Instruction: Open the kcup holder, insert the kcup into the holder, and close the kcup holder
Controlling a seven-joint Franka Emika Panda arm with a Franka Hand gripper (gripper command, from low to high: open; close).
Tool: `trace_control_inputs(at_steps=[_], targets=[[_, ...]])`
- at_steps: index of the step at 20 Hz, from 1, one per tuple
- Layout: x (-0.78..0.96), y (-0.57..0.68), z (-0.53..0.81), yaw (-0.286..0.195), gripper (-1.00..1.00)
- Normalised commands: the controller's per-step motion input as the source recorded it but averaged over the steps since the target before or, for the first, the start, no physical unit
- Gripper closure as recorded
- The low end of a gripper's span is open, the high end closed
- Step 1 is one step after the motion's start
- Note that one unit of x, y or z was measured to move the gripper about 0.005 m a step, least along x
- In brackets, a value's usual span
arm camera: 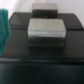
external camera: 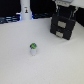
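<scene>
Nearest in the exterior view, the kcup [external camera: 33, 48] stands upright on the white table [external camera: 20, 65], a whitish-grey cup with a green top. Farther back, toward the exterior view's right, sits the black kcup holder [external camera: 63, 25], two stacked fronts bearing light marks. The gripper [external camera: 66, 4] hangs above it; its opening cannot be determined. A white bottle-like post [external camera: 25, 11] stands at the rear.

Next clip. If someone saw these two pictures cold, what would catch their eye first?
Probably the tiny green-topped cup, standing alone on the pale table, near the middle of the exterior view. Next, the black box at that view's upper right, with light marks on its front and the robot arm right above it. The wrist view is filled by a dark surface with two grey blocks, too blurred to name.
</scene>
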Motion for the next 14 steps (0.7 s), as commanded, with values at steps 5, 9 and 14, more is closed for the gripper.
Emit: trace_control_inputs(at_steps=[5,9,14], targets=[[-0.09,0.38,-0.32,-0.1,-1.0],[-0.22,0.19,-0.38,-0.057,-1.0],[-0.32,0.06,-0.36,-0.029,-1.0]])
